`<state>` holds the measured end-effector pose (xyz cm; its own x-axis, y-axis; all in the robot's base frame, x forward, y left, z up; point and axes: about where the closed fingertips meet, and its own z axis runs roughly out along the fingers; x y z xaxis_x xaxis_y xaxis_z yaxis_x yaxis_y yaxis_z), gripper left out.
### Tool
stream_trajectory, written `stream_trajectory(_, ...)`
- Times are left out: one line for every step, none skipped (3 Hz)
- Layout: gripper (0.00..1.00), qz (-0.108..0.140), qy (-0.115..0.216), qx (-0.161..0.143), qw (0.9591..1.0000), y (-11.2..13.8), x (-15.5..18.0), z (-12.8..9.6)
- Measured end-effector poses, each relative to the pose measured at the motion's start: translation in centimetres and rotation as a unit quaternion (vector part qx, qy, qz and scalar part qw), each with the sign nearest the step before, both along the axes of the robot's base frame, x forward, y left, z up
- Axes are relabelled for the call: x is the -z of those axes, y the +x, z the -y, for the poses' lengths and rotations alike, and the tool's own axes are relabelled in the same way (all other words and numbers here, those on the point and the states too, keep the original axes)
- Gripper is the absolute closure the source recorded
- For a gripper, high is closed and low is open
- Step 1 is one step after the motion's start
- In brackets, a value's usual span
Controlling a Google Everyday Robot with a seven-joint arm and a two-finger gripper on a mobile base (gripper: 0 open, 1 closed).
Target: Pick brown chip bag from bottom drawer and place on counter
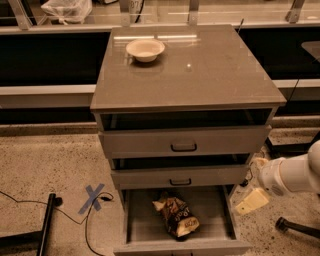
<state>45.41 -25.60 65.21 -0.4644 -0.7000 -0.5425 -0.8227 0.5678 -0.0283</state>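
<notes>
Got brown chip bag [175, 216] lying flat on floor of bottom drawer [136, 222], approx mid-width, nearer front than back, long axis diag from back-left to front-right. Crinkled, dark brown w/ tan ends, pale lettering up. Bare grey drawer floor showing both sides of it, so apart from side walls afaict.

Bottom drawer pulled well out, interior open to view from above. Stacked over it: mid drawer [150, 177] and top drawer [135, 142], each out a little, dark gap above each front, small dark handle centred on both.

Counter [210, 75] capping the cabinet, glossy, couple of glare spots. Round cream bowl [145, 49] upright on it, back-left area. Bag not on counter yet.

Gripper [252, 200] right of cabinet, outside bottom drawer, just past its right wall, well apart from bag. Claw wide open, released, not clenched; bag not in it. White arm [295, 175] coming in from right edge, low, about level w/ mid drawer front.

Speckled floor around: blue tape X [94, 198] left of cabinet, thin black cable [25, 200] running past it, black bar [46, 220] low-left, dark leg w/ round foot [295, 227] low-right under arm. Clear plastic bag [67, 10] on ledge behind, top-left
</notes>
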Motion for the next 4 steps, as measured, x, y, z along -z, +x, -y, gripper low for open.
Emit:
stream_trajectory(0.00,0.000,0.035,0.030,0.9989,0.0,6.6,0.1)
stream_trajectory(0.00,0.017,0.060,0.045,0.9971,-0.1,11.9,0.5)
stream_trajectory(0.00,0.014,0.059,0.043,0.9972,-0.1,12.1,0.3)
stream_trajectory(0.00,0.003,0.072,0.045,0.9964,1.0,15.0,-1.0)
